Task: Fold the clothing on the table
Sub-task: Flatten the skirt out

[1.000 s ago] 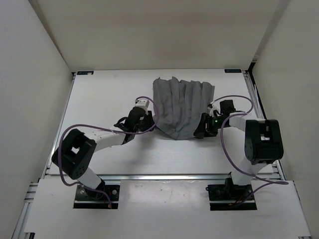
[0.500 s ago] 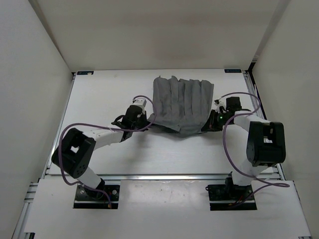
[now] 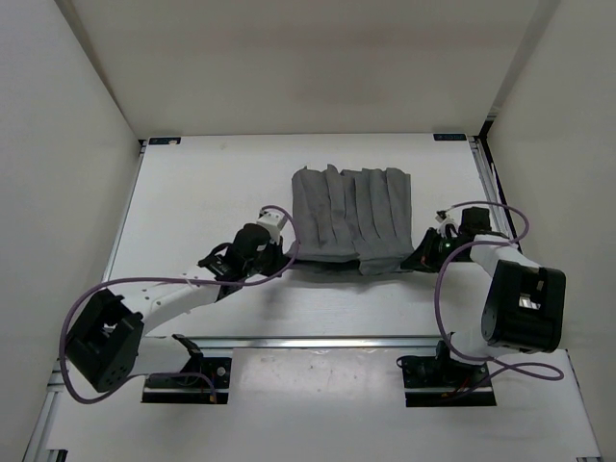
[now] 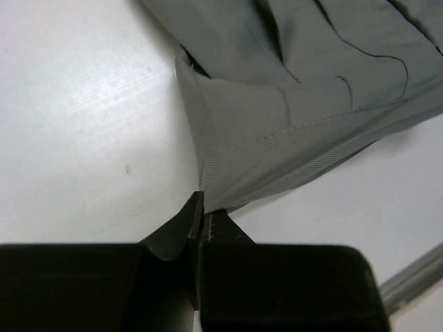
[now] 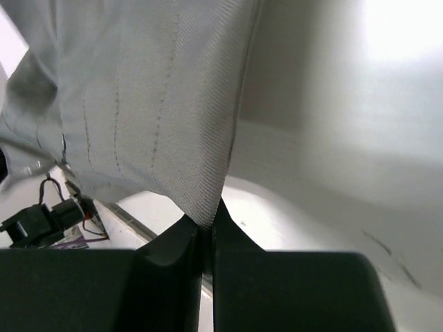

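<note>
The grey clothing [image 3: 351,217] lies pleated on the white table [image 3: 202,192], stretched into a rough rectangle between both arms. At its near left corner my left gripper [image 3: 287,254] is shut on the fabric; in the left wrist view the clothing [image 4: 291,111] rises from the pinch of that left gripper [image 4: 202,214]. My right gripper [image 3: 421,260] is shut on the near right corner. From the closed tips of the right gripper [image 5: 210,220] the clothing [image 5: 152,97] hangs up and away in the right wrist view.
Silver rails run along the table's front edge [image 3: 318,340] and right side [image 3: 486,178]. Purple cables [image 3: 144,285] loop from both arms. Pale walls enclose the table on three sides.
Both grippers closed on the clothing's near corners and pulled toward the front and apart. The near edge is now drawn out straight and the garment lies wider.
</note>
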Available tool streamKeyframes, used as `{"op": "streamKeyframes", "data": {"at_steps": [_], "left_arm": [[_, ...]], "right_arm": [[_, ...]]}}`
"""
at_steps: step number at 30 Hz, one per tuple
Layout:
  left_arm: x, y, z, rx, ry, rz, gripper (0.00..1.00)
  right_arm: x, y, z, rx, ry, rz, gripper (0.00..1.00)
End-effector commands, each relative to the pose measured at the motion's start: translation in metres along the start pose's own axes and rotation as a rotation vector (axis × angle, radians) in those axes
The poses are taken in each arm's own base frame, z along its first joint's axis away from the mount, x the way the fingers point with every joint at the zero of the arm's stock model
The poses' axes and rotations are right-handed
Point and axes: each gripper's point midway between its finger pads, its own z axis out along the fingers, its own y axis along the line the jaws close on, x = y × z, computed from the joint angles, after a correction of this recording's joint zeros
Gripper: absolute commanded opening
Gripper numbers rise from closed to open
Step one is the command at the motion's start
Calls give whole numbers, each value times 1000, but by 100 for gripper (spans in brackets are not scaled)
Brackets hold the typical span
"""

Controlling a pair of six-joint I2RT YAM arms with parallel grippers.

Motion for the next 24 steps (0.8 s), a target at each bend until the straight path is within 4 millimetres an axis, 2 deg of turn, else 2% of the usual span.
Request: {"op": "streamKeyframes", "data": {"at_steps": [1, 2, 3, 4, 5, 6, 8, 11, 12, 13, 15, 17, 19, 24], "left_arm": [[21, 29, -18, -131, 51, 52, 12], [26, 28, -22, -124, 69, 43, 33], [29, 29, -24, -128, 71, 42, 43], [27, 29, -30, -131, 66, 47, 68], [30, 32, -35, -146, 74, 47, 98], [21, 31, -42, -143, 42, 32, 99], [17, 31, -56, -140, 15, 12, 98], [3, 35, -71, -115, -78, -61, 99], [5, 46, -71, -126, -85, -92, 99], [2, 40, -71, -72, -107, -125, 99], [8, 51, -60, -31, -110, -227, 98], [16, 37, -51, 92, -65, -285, 99], [16, 12, -43, 178, -32, -242, 98], [11, -18, -19, 312, 42, -225, 98]], "right_arm": [[-1, -39, -15, 155, -61, 40, 3], [-1, -40, -17, 158, -66, 33, 14], [-1, -39, -18, 159, -66, 22, 23], [-1, -40, -19, 159, -68, 27, 37], [0, -41, -19, 164, -71, 25, 53], [1, -41, -20, 163, -73, 18, 64], [0, -39, -20, 153, -79, 18, 70], [2, -38, -18, 143, -75, 17, 71], [1, -36, -18, 137, -77, 10, 71], [3, -35, -19, 138, -73, 14, 70], [2, -36, -17, 142, -74, -1, 71], [3, -33, -15, 140, -67, -22, 71], [0, -30, -14, 139, -67, -52, 71], [5, -29, -11, 142, -46, -67, 70]]}}
